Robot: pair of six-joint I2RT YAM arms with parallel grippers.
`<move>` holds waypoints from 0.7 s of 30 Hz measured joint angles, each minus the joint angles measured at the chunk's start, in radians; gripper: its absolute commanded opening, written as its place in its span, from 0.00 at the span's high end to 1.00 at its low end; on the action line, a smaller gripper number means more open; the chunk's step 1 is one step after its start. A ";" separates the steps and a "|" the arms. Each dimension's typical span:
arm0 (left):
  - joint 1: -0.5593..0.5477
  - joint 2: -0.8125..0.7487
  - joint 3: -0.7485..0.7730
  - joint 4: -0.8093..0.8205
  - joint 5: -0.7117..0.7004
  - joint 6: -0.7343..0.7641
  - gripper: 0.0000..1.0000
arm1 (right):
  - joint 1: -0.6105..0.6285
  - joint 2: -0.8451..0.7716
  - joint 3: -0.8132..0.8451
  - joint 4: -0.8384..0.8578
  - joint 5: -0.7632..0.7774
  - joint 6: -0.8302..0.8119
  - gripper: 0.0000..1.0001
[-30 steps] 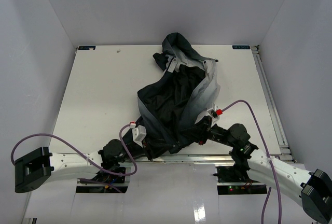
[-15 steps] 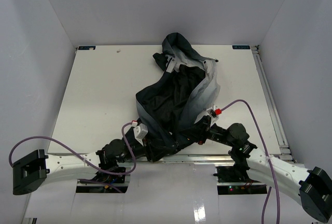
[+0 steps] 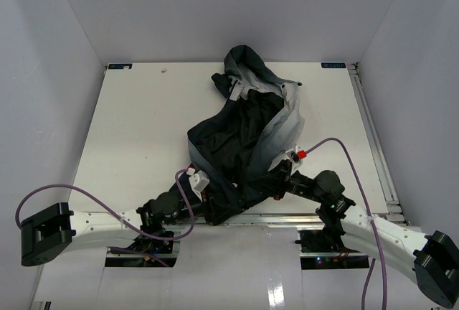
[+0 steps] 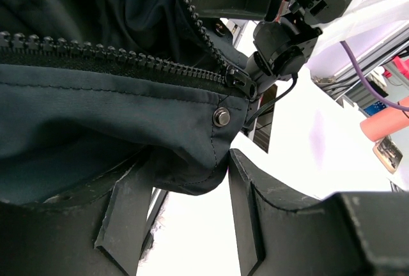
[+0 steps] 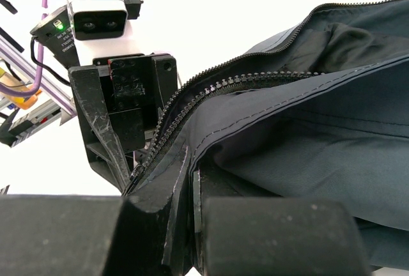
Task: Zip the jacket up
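**A:** Where is the jacket lying, and how much of it is zipped?

**B:** The jacket (image 3: 247, 130) is lying crumpled mid-table, hood toward the far edge and hem at the near edge between the two arms. Its front is gaping, with dark lining showing. In the left wrist view the two rows of the zipper (image 4: 128, 62) are running apart and joining only at the slider (image 4: 241, 83). The slider is sitting low, just beside the snap (image 4: 222, 117). I am judging the pull up the front as not yet begun, so nearly the whole run is left.

**A:** What are the grippers doing?

**B:** The right gripper (image 5: 190, 180) is pinching the hem edge of the jacket beside the teeth, fingers closed on cloth. The left gripper (image 4: 188, 167) is standing with its fingers apart. The hem corner is drooping between them, unclamped.

**A:** How much room is there for moving?

**B:** The table (image 3: 136, 123) is showing bare white either side of the jacket. The hood is lying near the far edge. Both grippers are crowding together at the near edge, so I am expecting the tightest clearance there.
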 measured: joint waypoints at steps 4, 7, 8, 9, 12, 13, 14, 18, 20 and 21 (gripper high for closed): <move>0.000 0.000 0.000 0.011 0.000 -0.008 0.38 | 0.000 0.001 0.000 0.000 0.000 -0.001 0.92; 0.000 -0.001 0.000 0.013 0.001 -0.013 0.36 | 0.000 0.006 0.000 0.000 -0.001 -0.002 0.92; 0.000 -0.001 0.000 0.014 0.001 -0.017 0.35 | 0.000 0.007 0.000 0.000 -0.001 -0.002 0.92; 0.000 -0.002 0.000 0.014 0.000 -0.020 0.34 | 0.000 0.008 0.000 0.001 -0.001 -0.002 0.92; 0.000 -0.008 0.000 0.015 -0.004 -0.037 0.33 | 0.000 0.009 0.000 0.001 -0.001 -0.002 0.92; 0.000 -0.011 0.000 0.016 -0.006 -0.044 0.32 | 0.000 0.009 0.000 0.001 -0.001 -0.002 0.92; 0.000 -0.013 0.000 0.018 -0.007 -0.052 0.32 | 0.000 0.009 0.000 0.001 -0.001 -0.002 0.92; 0.000 -0.030 0.000 0.039 -0.011 -0.083 0.30 | 0.000 0.012 0.000 0.006 -0.001 -0.003 0.92; 0.000 -0.036 0.000 0.048 -0.014 -0.095 0.30 | 0.000 0.012 -0.001 0.013 -0.001 -0.003 0.92; 0.000 -0.037 0.000 0.052 -0.014 -0.101 0.30 | 0.000 0.012 -0.002 0.015 0.000 -0.003 0.92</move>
